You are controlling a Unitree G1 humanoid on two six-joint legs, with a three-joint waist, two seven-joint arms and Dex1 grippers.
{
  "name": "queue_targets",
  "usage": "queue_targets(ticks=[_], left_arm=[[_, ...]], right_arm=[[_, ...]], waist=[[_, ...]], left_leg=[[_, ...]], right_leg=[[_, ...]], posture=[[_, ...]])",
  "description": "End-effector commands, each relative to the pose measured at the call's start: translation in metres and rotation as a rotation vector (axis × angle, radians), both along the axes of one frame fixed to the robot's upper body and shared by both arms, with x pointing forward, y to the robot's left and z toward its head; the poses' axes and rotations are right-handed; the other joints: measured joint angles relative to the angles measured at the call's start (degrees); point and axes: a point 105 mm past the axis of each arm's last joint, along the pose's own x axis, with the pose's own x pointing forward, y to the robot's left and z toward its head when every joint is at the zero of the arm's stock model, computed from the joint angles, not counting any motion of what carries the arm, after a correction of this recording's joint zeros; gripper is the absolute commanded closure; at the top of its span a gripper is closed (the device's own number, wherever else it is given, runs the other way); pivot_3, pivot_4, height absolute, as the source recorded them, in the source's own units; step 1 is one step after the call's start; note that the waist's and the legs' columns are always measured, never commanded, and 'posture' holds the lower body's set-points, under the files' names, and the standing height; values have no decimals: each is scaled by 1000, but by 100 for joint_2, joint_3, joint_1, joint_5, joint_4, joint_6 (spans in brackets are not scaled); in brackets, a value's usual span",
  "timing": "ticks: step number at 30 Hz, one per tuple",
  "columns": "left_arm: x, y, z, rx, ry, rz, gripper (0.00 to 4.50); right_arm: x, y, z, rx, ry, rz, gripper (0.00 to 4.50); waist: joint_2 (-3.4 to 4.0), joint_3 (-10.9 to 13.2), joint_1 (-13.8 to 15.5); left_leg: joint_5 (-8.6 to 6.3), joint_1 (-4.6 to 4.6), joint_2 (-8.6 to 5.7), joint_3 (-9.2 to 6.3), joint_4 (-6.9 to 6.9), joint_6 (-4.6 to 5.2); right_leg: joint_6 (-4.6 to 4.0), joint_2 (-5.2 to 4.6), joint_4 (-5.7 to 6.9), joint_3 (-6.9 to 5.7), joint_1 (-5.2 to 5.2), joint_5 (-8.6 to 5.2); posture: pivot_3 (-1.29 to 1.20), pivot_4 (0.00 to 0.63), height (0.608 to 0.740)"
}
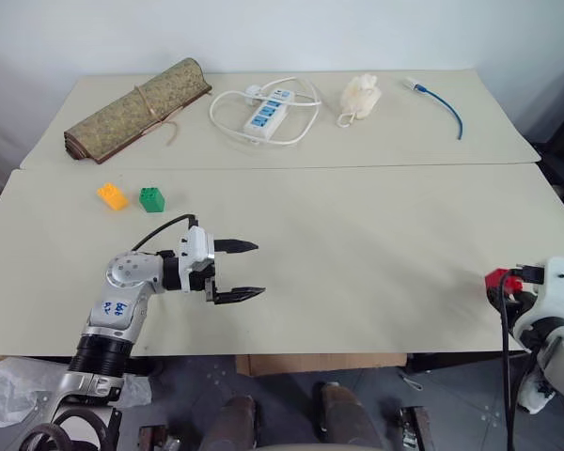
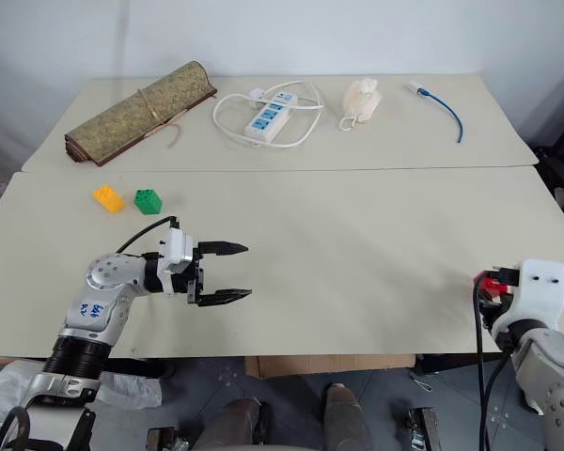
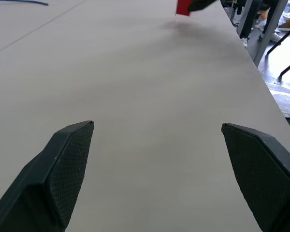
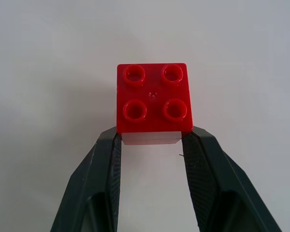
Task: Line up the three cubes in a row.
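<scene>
The orange-yellow cube (image 1: 112,195) and the green cube (image 1: 151,199) sit side by side on the near table's left part. The red cube (image 4: 153,96) is at the table's right front edge, studs up, clamped at its near side between the fingers of my right gripper (image 4: 152,135), which is shut on it. It also appears as a red patch (image 1: 498,278) at the white wrist. My left gripper (image 1: 257,270) hovers low over the table, right of and nearer than the two left cubes, pointing right, open with nothing between its fingers (image 3: 70,159).
On the far table lie a rolled woven mat (image 1: 136,110), a white power strip (image 1: 268,110) with its looped cord, a crumpled white cloth (image 1: 362,96) and a blue cable (image 1: 446,105). A seam (image 1: 282,166) separates the two tables.
</scene>
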Motion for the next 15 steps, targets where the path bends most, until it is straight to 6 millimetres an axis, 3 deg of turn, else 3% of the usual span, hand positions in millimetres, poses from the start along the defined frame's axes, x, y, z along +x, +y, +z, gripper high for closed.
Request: queue_targets(ticks=[1, 4, 7, 11, 15], left_arm=[[-1, 15, 5, -10, -22, 73, 0], [-5, 28, -2, -7, -3, 139, 0], [-12, 41, -9, -7, 23, 210, 0], [-26, 55, -14, 2, 42, 276, 0], [-39, 67, -16, 10, 55, 333, 0]], right_arm=[[12, 39, 23, -38, -110, 360, 3068], [16, 87, 38, -83, -198, 785, 3068], [20, 126, 32, -107, -121, 1112, 3068], [39, 155, 23, -219, 41, 1329, 3068], [57, 186, 31, -282, 31, 1483, 3068]], waist=[[-1, 0, -2], [-8, 5, -7], [-14, 9, -50], [-25, 16, -113], [-25, 17, -107]], left_leg=[[-2, 3, 1, 4, 0, 3], [-2, 5, 5, 4, 1, 4], [-4, 8, 4, 10, 0, 7], [-5, 8, 7, 4, 1, 4], [8, -10, 8, -6, -1, -29]], right_leg=[[0, 1, 0, -1, 0, 0], [0, 4, -3, -5, 3, 0], [2, 0, -4, -3, 5, 1], [0, -7, -9, -6, 3, 1], [-2, -12, -25, -10, -8, -1]], posture=[[0, 150, 740], [0, 150, 740], [0, 150, 740], [0, 150, 740], [0, 150, 740]])
